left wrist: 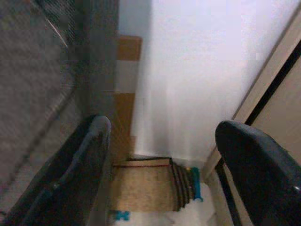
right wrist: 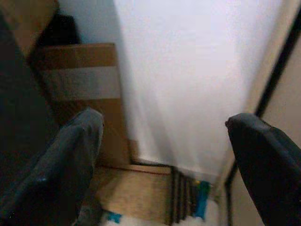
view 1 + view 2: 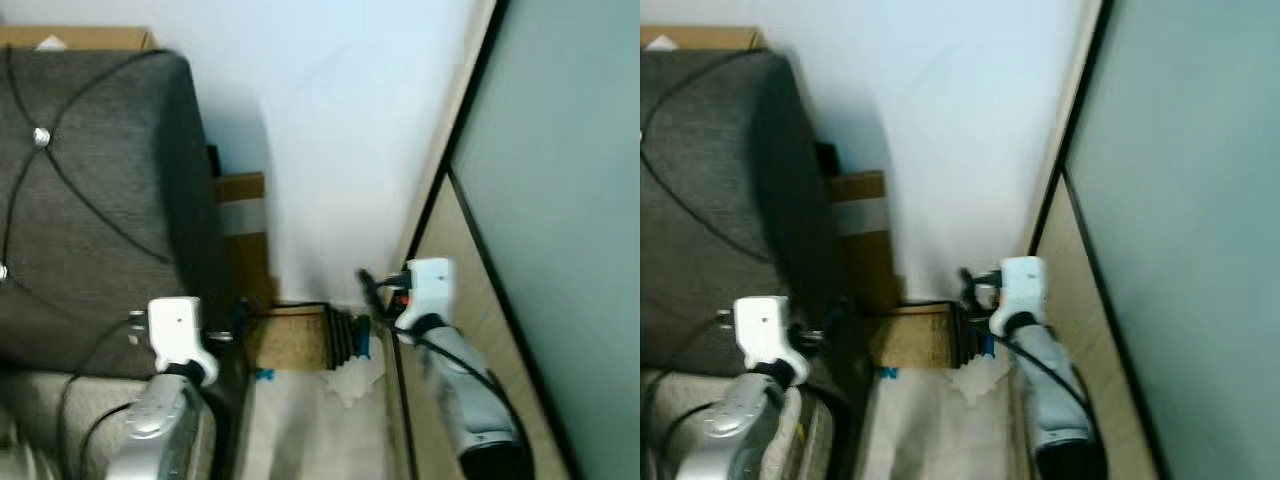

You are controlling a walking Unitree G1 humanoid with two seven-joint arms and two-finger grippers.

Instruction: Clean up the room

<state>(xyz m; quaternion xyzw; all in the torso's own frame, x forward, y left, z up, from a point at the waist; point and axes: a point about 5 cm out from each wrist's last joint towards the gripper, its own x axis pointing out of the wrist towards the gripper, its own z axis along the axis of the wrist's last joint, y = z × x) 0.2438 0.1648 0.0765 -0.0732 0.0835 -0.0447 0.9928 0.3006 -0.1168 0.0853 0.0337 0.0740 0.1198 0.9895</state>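
In the narrow gap between the sofa and the wall, a brown cork-like board [image 3: 288, 338] lies on the floor with dark ribbed strips [image 3: 345, 338] along its edge. A teal stick [image 1: 195, 184] lies beside the strips. A crumpled white scrap [image 3: 350, 382] and a small blue piece [image 3: 263, 375] rest on the pale floor in front. My left gripper [image 1: 164, 141] is open, held above and short of the board. My right gripper [image 2: 164, 134] is also open and empty, pointing at the same corner.
A dark grey sofa [image 3: 90, 200] fills the left. Taped cardboard boxes [image 3: 245, 235] stand between it and the white wall [image 3: 330, 130]. A sliding door with a wooden, black-edged frame [image 3: 470, 250] closes off the right.
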